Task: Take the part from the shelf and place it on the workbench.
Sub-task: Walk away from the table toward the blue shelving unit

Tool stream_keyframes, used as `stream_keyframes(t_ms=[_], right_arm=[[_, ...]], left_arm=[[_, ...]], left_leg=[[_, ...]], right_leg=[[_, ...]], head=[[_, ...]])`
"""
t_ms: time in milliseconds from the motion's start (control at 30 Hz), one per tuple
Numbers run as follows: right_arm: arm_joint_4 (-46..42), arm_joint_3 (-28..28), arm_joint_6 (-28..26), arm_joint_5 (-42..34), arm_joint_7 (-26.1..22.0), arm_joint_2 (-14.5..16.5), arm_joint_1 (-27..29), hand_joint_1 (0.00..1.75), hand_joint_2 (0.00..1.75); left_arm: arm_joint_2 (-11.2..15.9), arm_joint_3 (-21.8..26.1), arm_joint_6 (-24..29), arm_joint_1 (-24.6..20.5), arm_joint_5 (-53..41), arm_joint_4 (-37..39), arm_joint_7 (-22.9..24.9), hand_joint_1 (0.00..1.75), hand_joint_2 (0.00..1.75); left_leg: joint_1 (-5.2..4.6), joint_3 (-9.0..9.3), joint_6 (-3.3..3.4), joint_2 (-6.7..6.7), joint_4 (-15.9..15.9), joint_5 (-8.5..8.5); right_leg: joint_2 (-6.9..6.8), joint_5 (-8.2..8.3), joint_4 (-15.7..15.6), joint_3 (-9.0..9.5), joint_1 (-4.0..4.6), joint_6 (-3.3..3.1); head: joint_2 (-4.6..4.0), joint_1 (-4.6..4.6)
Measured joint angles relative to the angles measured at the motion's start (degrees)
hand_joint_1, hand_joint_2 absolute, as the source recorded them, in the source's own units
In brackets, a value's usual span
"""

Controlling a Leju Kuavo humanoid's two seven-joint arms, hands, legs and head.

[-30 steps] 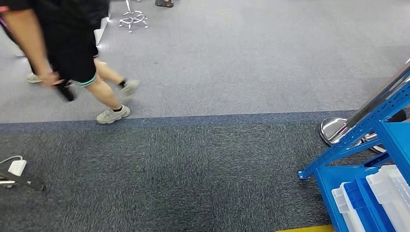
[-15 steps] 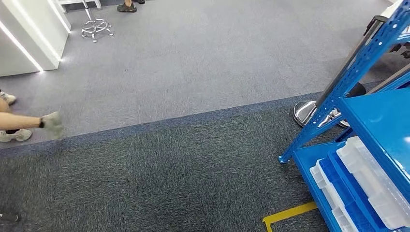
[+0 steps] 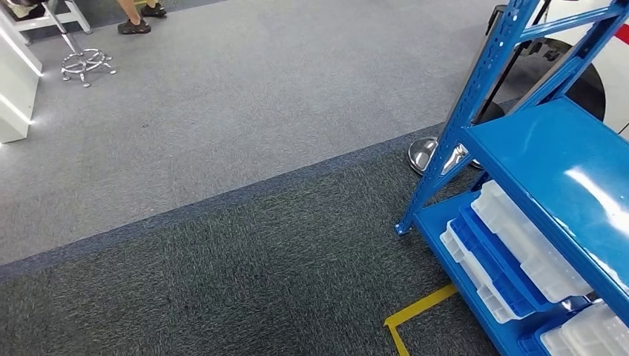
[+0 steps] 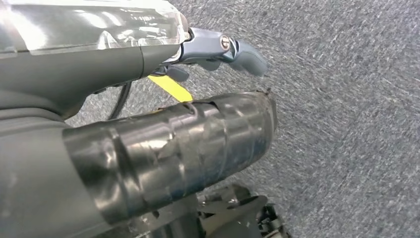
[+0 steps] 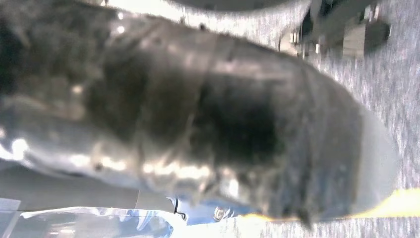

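The floor is carpet: a pale grey stretch [image 3: 245,81] farther off and a darker speckled stretch [image 3: 222,282] nearer, parted by a blue-grey border strip [image 3: 222,199] running slantwise. A yellow tape corner [image 3: 412,315] is stuck to the dark carpet near the foot of a blue metal rack. Far off stand the chrome base of a stool [image 3: 87,63] and a white cabinet edge [image 3: 13,89], with a person's sandalled foot [image 3: 133,27] beyond.
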Motion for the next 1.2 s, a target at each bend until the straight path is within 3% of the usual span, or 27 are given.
stream_keyframes(t_ms=[33,100,167,233,267,300,367,433,467,533,600,700,733,767,800,833,900,967,1033,1100,1133,1200], right_arm=[[0.0,0.0,0.0,0.1,0.0,0.0,0.0,0.0,0.0],[0.0,0.0,0.0,0.3,0.0,-0.1,0.0,0.0,0.0],[0.0,0.0,0.0,0.4,-0.1,-0.2,-0.2,0.0,0.0],[0.0,0.0,0.0,0.5,-0.3,-0.3,-0.2,0.0,0.0],[0.0,0.0,0.0,0.5,-0.3,-0.3,-0.2,0.0,0.0],[0.0,0.0,0.0,0.6,-0.3,-0.4,-0.1,0.0,0.0],[0.0,0.0,-0.1,0.6,-0.3,-0.4,-0.1,0.0,0.0],[0.0,0.0,-0.1,0.7,-0.2,-0.5,-0.2,0.0,0.0],[0.0,0.0,-0.1,0.7,-0.2,-0.4,-0.2,0.0,0.0],[0.0,0.0,-0.1,0.8,0.0,-0.4,-0.1,0.0,0.0],[0.0,0.0,-0.1,0.8,0.0,-0.4,0.0,0.0,0.0],[0.0,0.0,-0.1,0.9,0.1,-0.4,-0.2,0.0,0.0],[0.0,0.0,-0.1,1.0,0.1,-0.4,-0.2,0.0,0.0],[0.0,0.0,-0.1,1.0,0.1,-0.4,-0.2,0.0,0.0],[0.0,0.0,-0.1,1.0,0.1,-0.4,-0.2,0.0,0.0],[0.0,0.0,-0.1,1.0,0.0,-0.4,-0.2,0.0,0.0],[0.0,0.0,-0.1,1.0,0.0,-0.4,-0.2,0.0,0.0],[0.1,0.0,-0.1,1.1,0.0,-0.3,-0.3,0.0,0.0],[0.1,0.0,-0.1,1.1,0.0,-0.2,-0.2,0.0,0.0],[0.1,0.0,-0.1,1.2,0.0,-0.3,0.0,0.0,0.0],[0.1,0.0,-0.1,1.2,0.0,-0.3,0.0,0.0,0.0],[0.1,0.0,-0.1,1.3,0.0,-0.3,-0.1,0.0,0.0]], left_arm=[[-0.1,0.0,0.0,-0.1,0.1,0.0,-0.1,0.0,0.0],[-0.1,0.0,0.0,-0.1,0.2,0.0,-0.3,0.0,0.0],[-0.1,0.1,0.1,-0.1,0.4,0.0,-0.4,0.0,0.0],[-0.1,0.2,0.1,0.0,0.7,0.0,-0.4,0.0,0.0],[-0.1,0.2,0.1,0.1,0.8,0.0,-0.4,0.0,0.0],[-0.1,0.3,0.1,0.1,0.8,0.0,-0.3,0.0,0.0],[-0.1,0.3,0.1,0.1,0.8,0.0,-0.2,0.0,0.0],[-0.1,0.3,0.1,0.0,0.8,0.0,0.0,0.0,0.0],[-0.1,0.3,0.1,-0.1,0.8,0.0,0.1,0.0,0.0],[-0.1,0.4,0.1,-0.2,0.8,0.0,0.2,0.0,0.0],[-0.1,0.5,0.1,-0.3,0.8,0.0,0.3,0.0,0.0],[-0.1,0.6,0.1,-0.1,0.8,0.0,0.3,0.0,0.0],[-0.1,0.7,0.1,0.0,0.8,0.0,0.3,0.0,0.0],[-0.1,0.7,0.1,0.1,0.8,0.0,0.3,0.0,0.0],[-0.1,0.8,0.1,0.1,0.8,0.0,0.3,0.0,0.0],[-0.1,0.8,0.1,0.1,0.8,0.0,0.2,0.0,0.0],[0.0,0.9,0.1,0.2,0.8,0.0,0.1,0.0,0.0],[0.0,0.9,0.0,0.1,0.8,0.0,0.0,0.0,0.0],[0.0,1.0,0.0,-0.1,0.8,0.0,-0.2,0.0,0.0],[0.0,1.0,0.0,-0.1,0.7,0.0,-0.3,0.0,0.0],[-0.1,1.0,0.0,-0.1,0.7,0.0,-0.3,0.0,0.0],[-0.1,1.1,0.0,0.1,0.7,0.0,-0.4,0.0,0.0]], left_leg=[[0.17,0.27,0.03,0.7,-0.6,0.34],[0.64,0.91,0.24,2.24,-2.0,1.22],[0.79,1.1,0.37,3.92,-2.8,1.62],[0.75,1.04,0.24,5.78,-2.7,1.51],[0.76,1.04,0.12,6.63,-2.6,1.4],[0.8,1.09,-0.03,7.4,-2.5,1.28],[0.83,1.29,-0.52,8.64,-2.2,0.85],[0.61,1.38,-1.29,9.57,-1.7,0.22],[0.46,1.49,-1.65,9.95,-1.5,0.0],[0.38,1.83,-2.24,10.63,-1.5,-0.27],[0.62,1.46,-2.79,9.29,0.1,-1.72],[0.86,-3.12,-3.17,5.58,10.2,-7.26],[0.87,-4.84,-3.15,5.19,13.7,-8.43],[0.86,-5.86,-3.05,5.04,15.5,-8.45],[0.85,-5.87,-2.87,4.92,15.1,-7.24],[0.85,-4.87,-2.59,4.58,12.4,-5.06],[0.85,-1.89,-1.86,2.23,4.7,-0.87],[0.8,-0.35,-1.54,0.28,0.4,0.39],[0.76,-0.09,-1.44,0.84,-0.3,0.39],[0.99,0.2,-0.93,2.22,-0.9,0.91],[1.13,0.29,-0.66,2.97,-1.3,1.15],[1.06,0.29,-0.38,4.58,-1.4,1.23]], right_leg=[[0.39,0.14,-0.1,-0.08,-0.07,0.34],[-1.32,-0.98,1.2,-0.79,0.21,0.9],[-4.71,-4.55,6.8,-3.4,0.24,1.38],[-6.21,-7.4,13.2,-6.29,-0.15,1.98],[-6.51,-7.4,14.3,-6.62,-0.35,2.24],[-6.79,-6.32,13.1,-5.78,-0.55,2.45],[-8.5,-2.97,5.7,-1.58,-0.75,2.57],[-10.1,-1.24,0.0,1.55,-0.51,1.95],[-10.38,-1.31,-0.8,1.92,-0.32,1.53],[-9.34,-1.28,-0.7,1.81,-0.21,0.75],[-8.31,-1.07,-0.9,1.86,-0.43,0.05],[-6.65,-0.88,-1.0,1.75,-0.47,-0.68],[-5.97,-0.87,-1.0,1.71,-0.36,-0.76],[-5.24,-0.87,-0.9,1.69,-0.27,-0.79],[-4.43,-0.88,-0.8,1.7,-0.19,-0.8],[-3.6,-0.89,-0.7,1.73,-0.13,-0.79],[-2.13,-0.9,-0.4,1.64,-0.07,-0.67],[-0.9,-0.75,-0.3,1.19,-0.15,-0.23],[0.27,-0.37,-0.4,0.73,-0.26,0.59],[-0.91,-0.95,0.4,0.18,-0.14,1.23],[-2.36,-2.12,2.1,-0.66,0.0,1.44],[-5.33,-5.78,8.9,-3.84,0.03,1.73]], head=[[0.0,-0.04],[0.0,0.05],[0.0,0.21],[0.0,0.25],[0.0,0.24],[0.0,0.25],[0.0,0.25],[0.0,0.2],[0.0,0.17],[0.0,0.13],[0.0,0.12],[0.0,0.08],[0.0,0.09],[0.0,0.09],[0.0,0.09],[0.0,0.08],[0.0,0.1],[0.0,0.1],[0.0,0.08],[0.0,0.15],[0.0,0.24],[0.0,0.38]])
